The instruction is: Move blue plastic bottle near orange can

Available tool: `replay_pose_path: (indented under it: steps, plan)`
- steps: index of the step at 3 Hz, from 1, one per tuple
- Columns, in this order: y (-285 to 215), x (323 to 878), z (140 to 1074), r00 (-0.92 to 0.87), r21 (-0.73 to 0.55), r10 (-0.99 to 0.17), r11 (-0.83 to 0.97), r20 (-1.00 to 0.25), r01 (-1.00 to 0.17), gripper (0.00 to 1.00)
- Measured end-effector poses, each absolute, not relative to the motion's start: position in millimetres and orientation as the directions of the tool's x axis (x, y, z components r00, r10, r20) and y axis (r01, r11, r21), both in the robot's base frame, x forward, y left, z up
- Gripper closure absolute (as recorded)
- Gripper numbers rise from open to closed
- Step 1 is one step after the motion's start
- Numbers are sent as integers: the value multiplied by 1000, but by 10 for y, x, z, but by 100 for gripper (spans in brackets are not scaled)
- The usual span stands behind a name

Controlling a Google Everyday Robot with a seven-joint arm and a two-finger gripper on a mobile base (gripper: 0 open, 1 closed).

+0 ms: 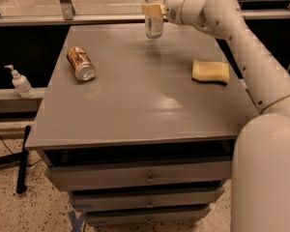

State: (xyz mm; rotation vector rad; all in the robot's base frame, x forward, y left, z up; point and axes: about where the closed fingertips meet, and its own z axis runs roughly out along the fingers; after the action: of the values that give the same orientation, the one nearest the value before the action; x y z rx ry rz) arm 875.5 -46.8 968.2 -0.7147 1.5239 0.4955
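The blue plastic bottle [154, 21], clear with a pale label, is at the far middle of the grey table [135, 105], its top cut off by the frame edge. My gripper [153, 9] reaches in from the right and is shut on the bottle's upper body, holding it upright and slightly above the tabletop, with a shadow beneath. The orange can [80, 63] lies on its side at the table's left, silver top facing the front, well left of and nearer than the bottle.
A yellow sponge [210, 71] lies at the table's right. A small white pump bottle [20, 82] stands on a ledge left of the table. My arm [251, 57] spans the right side. Drawers [145, 178] are below the tabletop.
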Motion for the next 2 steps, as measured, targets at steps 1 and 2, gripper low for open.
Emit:
replay_pose_path:
  steps: [1, 2]
  plan:
    - [-92, 8330, 9820, 8, -44, -59, 637, -998, -770, 100]
    - [420, 7818, 9768, -42, 36, 1, 545, -999, -838, 100]
